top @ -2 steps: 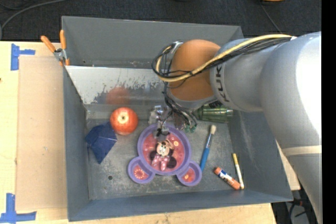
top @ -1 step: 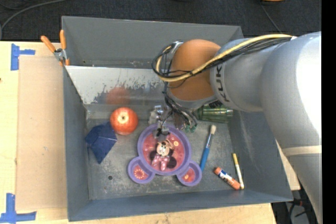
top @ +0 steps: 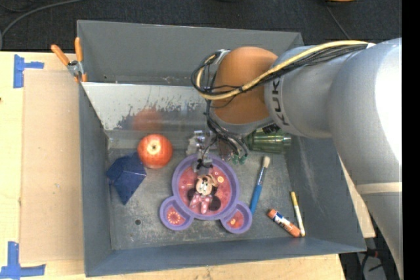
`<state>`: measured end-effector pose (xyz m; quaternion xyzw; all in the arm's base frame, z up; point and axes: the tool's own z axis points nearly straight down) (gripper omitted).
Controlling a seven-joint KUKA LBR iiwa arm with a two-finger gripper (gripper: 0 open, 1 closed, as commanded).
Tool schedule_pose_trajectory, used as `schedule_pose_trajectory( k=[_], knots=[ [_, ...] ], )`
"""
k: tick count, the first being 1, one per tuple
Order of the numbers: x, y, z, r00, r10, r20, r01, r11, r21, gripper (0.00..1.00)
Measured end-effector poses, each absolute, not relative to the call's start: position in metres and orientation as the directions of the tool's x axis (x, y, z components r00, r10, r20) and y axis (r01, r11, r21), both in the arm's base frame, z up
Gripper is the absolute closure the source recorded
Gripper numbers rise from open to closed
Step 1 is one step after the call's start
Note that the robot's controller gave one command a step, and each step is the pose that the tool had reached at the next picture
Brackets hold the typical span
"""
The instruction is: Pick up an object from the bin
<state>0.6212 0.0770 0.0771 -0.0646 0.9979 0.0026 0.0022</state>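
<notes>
Purple mouse-eared plate [top: 226, 188] lies at the lower middle of the frame on the floor of the bin [top: 96, 193], and the jaws hang at its upper rim. I cannot tell whether the jaws are open or closed. A red apple [top: 154, 151] sits to its upper left, and a blue brush [top: 258, 183] just right.

The purple plate [top: 203, 190] has the shape of a mouse head, one big round dish with two small round ears; a cartoon mouse in pink is printed in its middle; it lies flat on the floor of the bin [top: 197, 259], about the middle, ears toward the near wall.
</notes>
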Motion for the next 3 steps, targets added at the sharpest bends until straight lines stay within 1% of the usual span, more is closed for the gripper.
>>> schedule_pose_trajectory(
  k=[1,3],
  knots=[
    [0.621,0.077,0.106,-0.992,-0.129,-0.004,-0.129,0.992,0.005,1.00],
    [0.621,0.077,0.143,-0.992,-0.129,-0.006,-0.129,0.992,0.005,1.00]
  ],
)
